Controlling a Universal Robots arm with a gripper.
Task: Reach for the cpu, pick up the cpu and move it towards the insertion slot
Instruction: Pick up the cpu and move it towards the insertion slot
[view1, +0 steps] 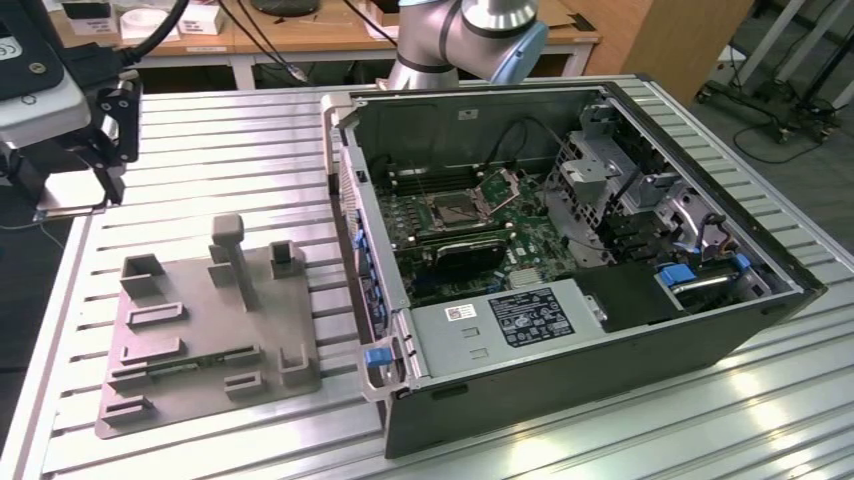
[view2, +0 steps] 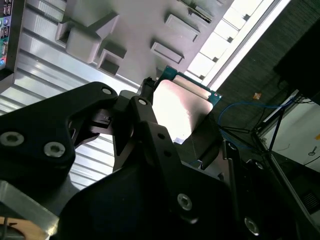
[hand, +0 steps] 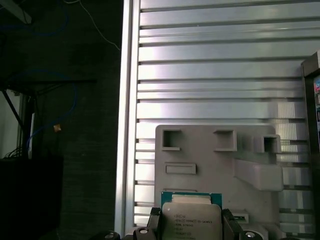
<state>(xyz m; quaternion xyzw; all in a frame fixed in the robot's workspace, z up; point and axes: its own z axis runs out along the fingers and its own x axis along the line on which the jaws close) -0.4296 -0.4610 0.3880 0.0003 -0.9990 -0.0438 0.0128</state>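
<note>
The cpu (hand: 191, 216) is a flat square chip with a silver top and a green rim. My gripper (hand: 192, 227) is shut on it, one black finger on each side edge. In the second wrist view the cpu (view2: 184, 105) shows its shiny face between the fingers of the gripper (view2: 177, 122). In the exterior view the gripper (view1: 67, 195) hangs over the table's far corner at that view's left, holding the cpu (view1: 67, 208) clear of the grey fixture (view1: 214, 320). The insertion slot (view1: 454, 210) lies inside the open computer case (view1: 561, 300), its metal lid raised.
The grey plastic fixture (hand: 215, 155) with raised blocks lies on the slatted aluminium table (view1: 240, 130), below the gripper in both wrist views. The table edge (hand: 127, 125) borders dark floor with cables. The arm's base (view1: 461, 40) stands behind the case, in front of a wooden bench.
</note>
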